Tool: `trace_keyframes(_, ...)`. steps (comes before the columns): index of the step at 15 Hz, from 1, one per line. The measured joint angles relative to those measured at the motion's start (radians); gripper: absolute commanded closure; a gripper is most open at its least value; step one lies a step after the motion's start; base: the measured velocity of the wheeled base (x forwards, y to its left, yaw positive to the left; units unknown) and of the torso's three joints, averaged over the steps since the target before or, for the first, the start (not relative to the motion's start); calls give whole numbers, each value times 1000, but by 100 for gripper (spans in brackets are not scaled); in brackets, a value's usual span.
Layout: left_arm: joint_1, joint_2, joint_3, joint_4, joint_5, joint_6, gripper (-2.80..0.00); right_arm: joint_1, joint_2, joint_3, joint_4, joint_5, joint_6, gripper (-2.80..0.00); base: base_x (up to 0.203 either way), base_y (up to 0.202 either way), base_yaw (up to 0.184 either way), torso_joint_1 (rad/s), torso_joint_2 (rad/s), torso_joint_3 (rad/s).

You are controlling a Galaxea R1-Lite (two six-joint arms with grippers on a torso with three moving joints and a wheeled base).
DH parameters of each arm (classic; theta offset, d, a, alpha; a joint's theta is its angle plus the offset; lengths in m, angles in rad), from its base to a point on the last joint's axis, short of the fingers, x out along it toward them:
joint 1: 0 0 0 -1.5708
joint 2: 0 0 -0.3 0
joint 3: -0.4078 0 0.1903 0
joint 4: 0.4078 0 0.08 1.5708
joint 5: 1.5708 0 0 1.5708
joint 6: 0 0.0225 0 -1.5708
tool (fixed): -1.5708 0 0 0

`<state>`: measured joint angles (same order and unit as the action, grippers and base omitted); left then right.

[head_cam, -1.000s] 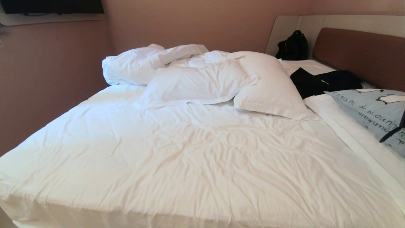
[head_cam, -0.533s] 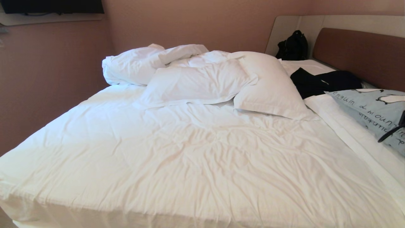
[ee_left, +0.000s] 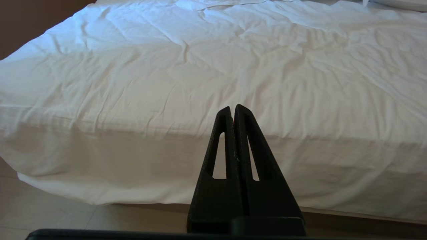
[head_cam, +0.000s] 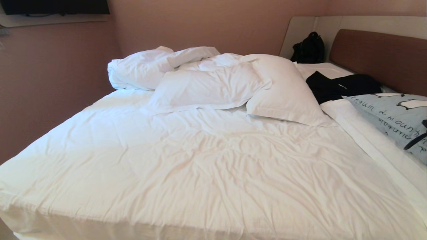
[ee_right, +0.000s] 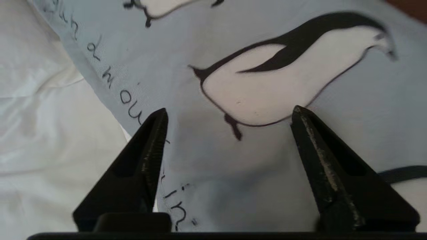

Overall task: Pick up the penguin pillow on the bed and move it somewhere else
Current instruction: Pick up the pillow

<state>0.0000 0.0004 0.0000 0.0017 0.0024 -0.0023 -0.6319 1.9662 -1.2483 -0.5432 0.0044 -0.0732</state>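
Observation:
The penguin pillow (head_cam: 390, 113), light blue with black-and-white penguins and dark lettering, lies at the right side of the bed (head_cam: 186, 156) by the headboard. It fills the right wrist view (ee_right: 233, 50). My right gripper (ee_right: 230, 111) is open, close over the fabric, one finger on the lettering and one below a penguin's belly, with nothing pinched between them. In the head view only a dark fingertip (head_cam: 415, 141) of that gripper shows over the pillow. My left gripper (ee_left: 233, 108) is shut and empty, parked low before the bed's near edge (ee_left: 166, 133).
Two white pillows (head_cam: 206, 86) (head_cam: 287, 90) and a bunched duvet (head_cam: 143, 66) lie at the far side. A black garment (head_cam: 343, 86) lies just behind the penguin pillow, and a black bag (head_cam: 308, 48) leans in the corner. The brown headboard (head_cam: 380, 56) runs along the right.
The dark gripper fingertip over the pillow has slid a little toward the right edge of the head view. The pillow and the bedding have not moved.

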Motion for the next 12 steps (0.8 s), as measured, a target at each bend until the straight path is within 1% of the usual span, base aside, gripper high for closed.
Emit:
trace_keyframes(3,0,0,0,0,0,-1,0,-4,-87,4,31,-8,0,-280,0,0,0,0,0,0)
trace_keyframes(6,0,0,0,0,0,0,0,-27,-176,0,102,-5,-23,-280,0,0,0,0,0,0)
trace_keyframes(8,0,0,0,0,0,0,0,-53,-203,0,171,-2,-62,-280,0,0,0,0,0,0)
trace_keyframes(12,0,0,0,0,0,0,0,-82,-197,-3,323,2,-152,-280,0,0,0,0,0,0)
